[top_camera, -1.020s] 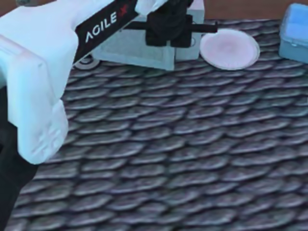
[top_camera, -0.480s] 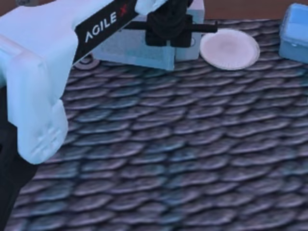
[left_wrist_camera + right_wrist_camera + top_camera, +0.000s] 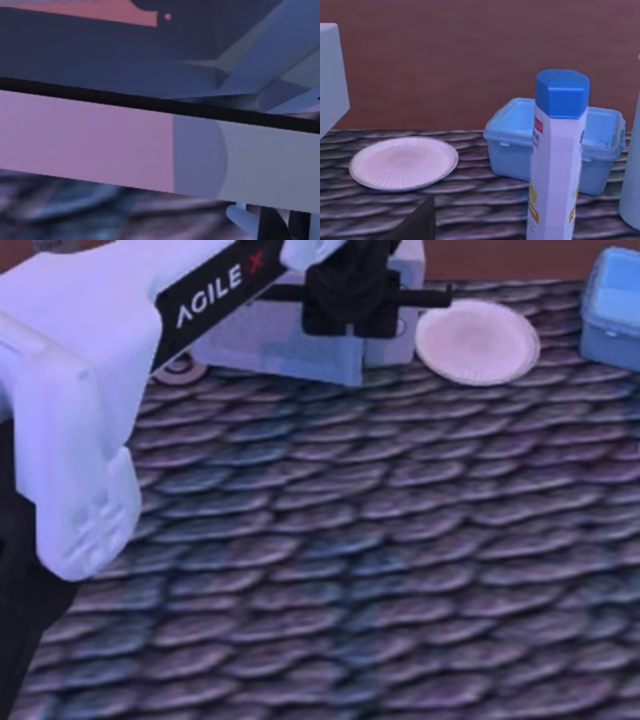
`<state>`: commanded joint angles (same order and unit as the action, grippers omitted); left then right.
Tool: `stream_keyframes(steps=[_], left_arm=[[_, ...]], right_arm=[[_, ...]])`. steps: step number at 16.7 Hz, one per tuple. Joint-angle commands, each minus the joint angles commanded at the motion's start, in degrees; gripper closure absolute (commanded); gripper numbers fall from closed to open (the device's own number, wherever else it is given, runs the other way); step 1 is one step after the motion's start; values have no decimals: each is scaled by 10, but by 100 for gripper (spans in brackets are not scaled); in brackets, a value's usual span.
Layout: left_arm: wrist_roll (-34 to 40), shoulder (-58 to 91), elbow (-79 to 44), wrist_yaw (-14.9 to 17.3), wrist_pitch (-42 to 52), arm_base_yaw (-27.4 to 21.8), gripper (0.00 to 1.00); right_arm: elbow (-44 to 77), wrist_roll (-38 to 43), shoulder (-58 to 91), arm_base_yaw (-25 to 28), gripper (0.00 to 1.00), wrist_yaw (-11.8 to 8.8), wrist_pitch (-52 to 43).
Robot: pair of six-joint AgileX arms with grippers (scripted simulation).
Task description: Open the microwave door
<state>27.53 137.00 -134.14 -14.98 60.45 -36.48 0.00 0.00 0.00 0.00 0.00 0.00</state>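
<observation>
The white microwave (image 3: 408,265) stands at the back middle of the table. Its door (image 3: 275,345) angles out from the front toward the left. My left arm reaches across from the left, and my left gripper (image 3: 350,312) sits at the door's right edge, shut on its handle. In the left wrist view the door panel (image 3: 100,135) fills the picture, with a pale handle bar (image 3: 240,220) beside the dark left gripper (image 3: 280,227). My right gripper (image 3: 422,222) is parked off to the right, out of the top view.
A round white plate (image 3: 477,340) lies right of the microwave, and a light blue box (image 3: 612,305) sits at the far right. A small ring (image 3: 180,368) lies left of the door. The right wrist view shows a blue-capped bottle (image 3: 557,160) before the box (image 3: 515,145).
The door's free corner has not visibly moved, with my left gripper on it. Nothing else has moved.
</observation>
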Motion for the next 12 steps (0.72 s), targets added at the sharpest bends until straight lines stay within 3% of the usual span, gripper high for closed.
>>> stream_keyframes(steps=[8, 12], left_arm=[[-5, -2, 11, 2, -7, -4, 100], [-39, -49, 96, 17, -46, 3, 100]], right_arm=[[0, 0, 0, 0, 0, 0, 0], [0, 0, 0, 0, 0, 0, 0]])
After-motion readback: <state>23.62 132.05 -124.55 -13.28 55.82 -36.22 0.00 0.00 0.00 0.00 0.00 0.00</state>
